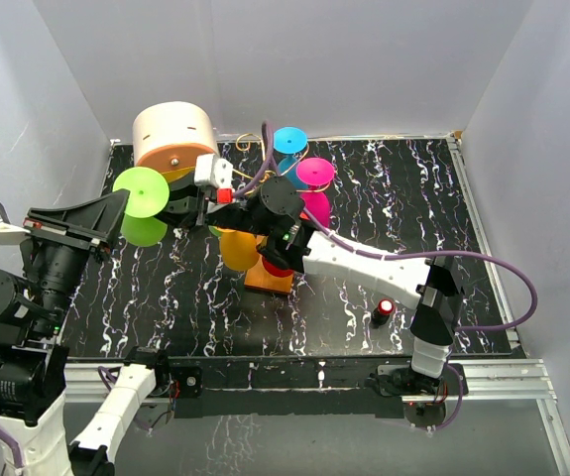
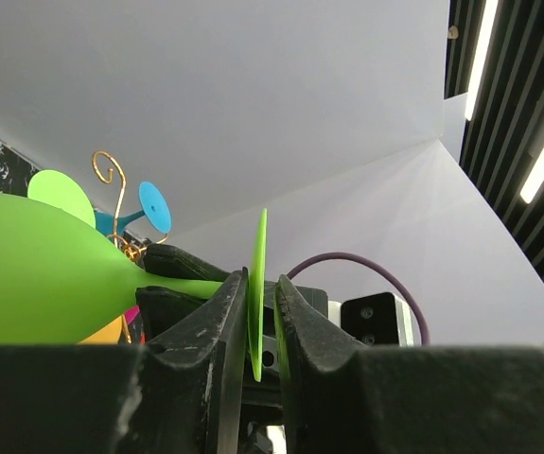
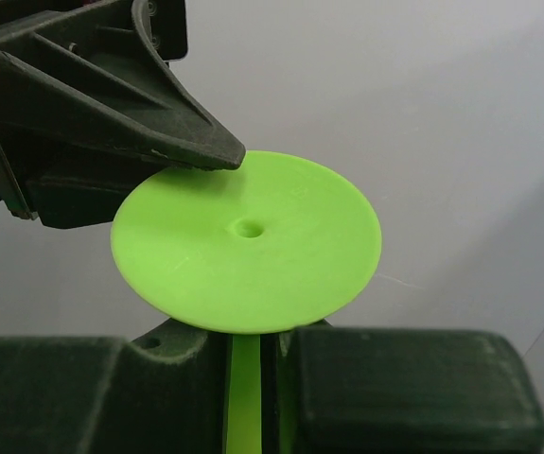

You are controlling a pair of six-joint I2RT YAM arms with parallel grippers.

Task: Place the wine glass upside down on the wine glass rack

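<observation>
While both arms hold it mid-air over the black, white-veined worktop (image 1: 394,198), the green wine glass (image 1: 144,193) hangs upside down, left of the wine glass rack (image 1: 268,279): left jaws clamp foot rim, right jaws clamp stem. White walls (image 1: 364,59) encl. 3 sides.

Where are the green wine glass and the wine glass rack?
green wine glass (image 3: 248,241): right wrist view, flat face of its foot.
wine glass rack (image 1: 270,281): top external view, orange base.
</observation>
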